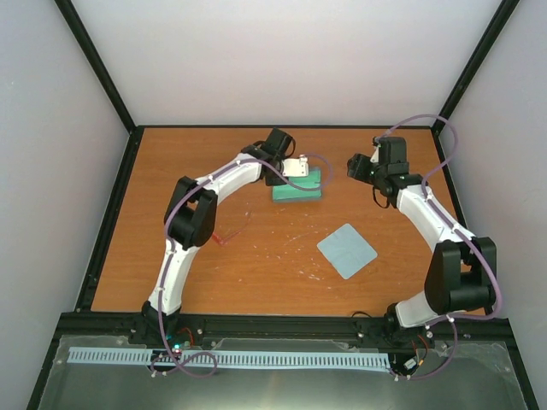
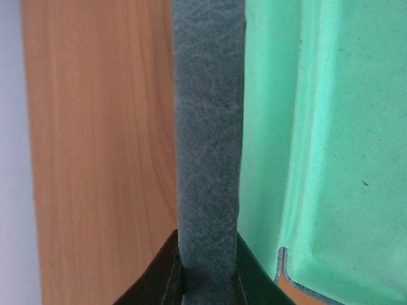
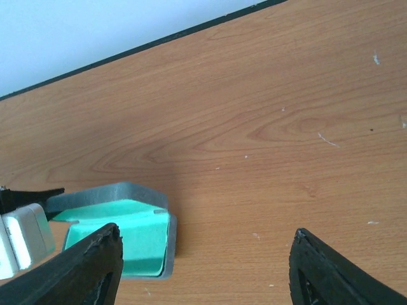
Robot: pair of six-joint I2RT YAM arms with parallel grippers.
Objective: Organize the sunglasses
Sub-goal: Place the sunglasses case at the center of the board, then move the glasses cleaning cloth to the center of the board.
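The grey-blue case point(image 1: 299, 190) lies open at the back middle of the table, its green lining showing. My left gripper point(image 1: 287, 171) is shut on the case's grey flap point(image 2: 208, 127), with the green inside point(image 2: 331, 159) to its right. The case also shows in the right wrist view point(image 3: 130, 232). My right gripper point(image 1: 359, 166) is open and empty above the bare table to the right of the case, jaws wide apart point(image 3: 206, 254). The sunglasses point(image 1: 227, 238) show only as thin red bits beside my left arm's elbow, mostly hidden by it.
A pale blue square cloth point(image 1: 347, 250) lies flat right of the middle. The table's black back edge point(image 3: 159, 41) and the white walls stand close behind the case. My left wrist's white part point(image 3: 22, 238) shows over the middle of the case's back edge.
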